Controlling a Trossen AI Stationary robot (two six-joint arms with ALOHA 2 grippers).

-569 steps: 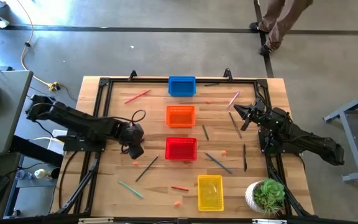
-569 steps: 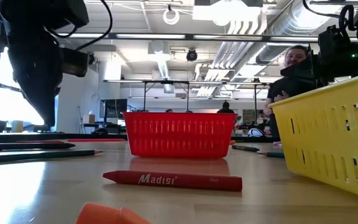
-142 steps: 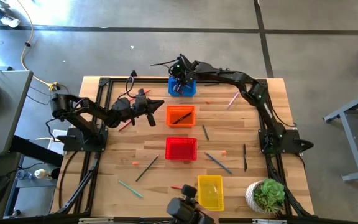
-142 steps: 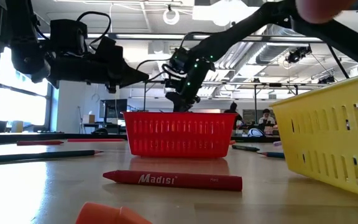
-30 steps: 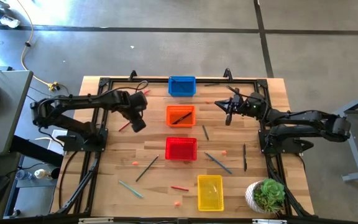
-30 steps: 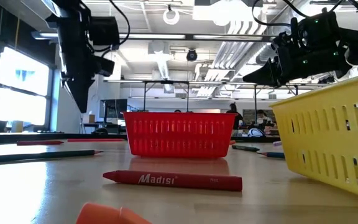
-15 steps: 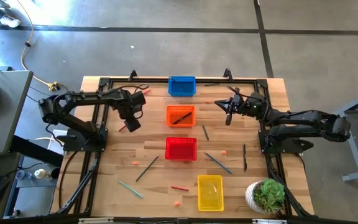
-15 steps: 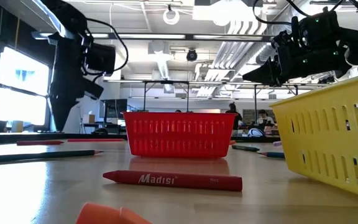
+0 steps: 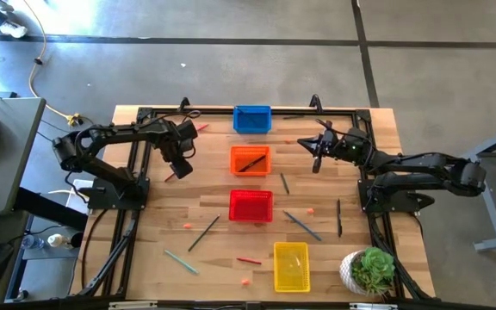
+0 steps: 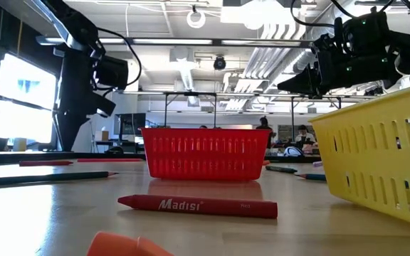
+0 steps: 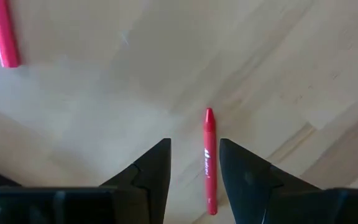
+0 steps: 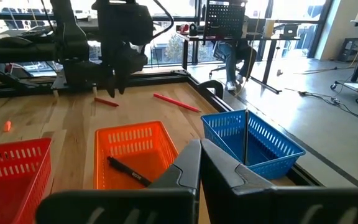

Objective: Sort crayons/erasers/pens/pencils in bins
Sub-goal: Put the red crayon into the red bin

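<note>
Four bins stand in a row down the table's middle: blue (image 9: pixel 252 119), orange (image 9: pixel 250 160) with a dark pen in it, red (image 9: pixel 251 205), yellow (image 9: pixel 290 265). My left gripper (image 9: pixel 179 168) points down, open, over a red crayon (image 11: pixel 209 158) that lies flat on the wood between its fingertips; I cannot tell whether they touch it. My right gripper (image 9: pixel 315 156) hovers right of the orange bin, shut and empty (image 12: pixel 199 149). Tiny orange erasers lie on the table at the near left (image 9: pixel 187 226) and near the front edge (image 9: pixel 246 281).
Loose sticks lie about: a pink one (image 11: pixel 2 34) near the left gripper, a dark pencil (image 9: pixel 203 232), a teal one (image 9: pixel 181 261), a red crayon (image 9: pixel 249 260), a blue pen (image 9: pixel 303 226), a dark pen (image 9: pixel 338 217). A potted plant (image 9: pixel 370 271) stands at the near right corner.
My left gripper has gone toward the table's far edge, toward the red crayon on the wood. My right arm has moved toward the orange bin.
</note>
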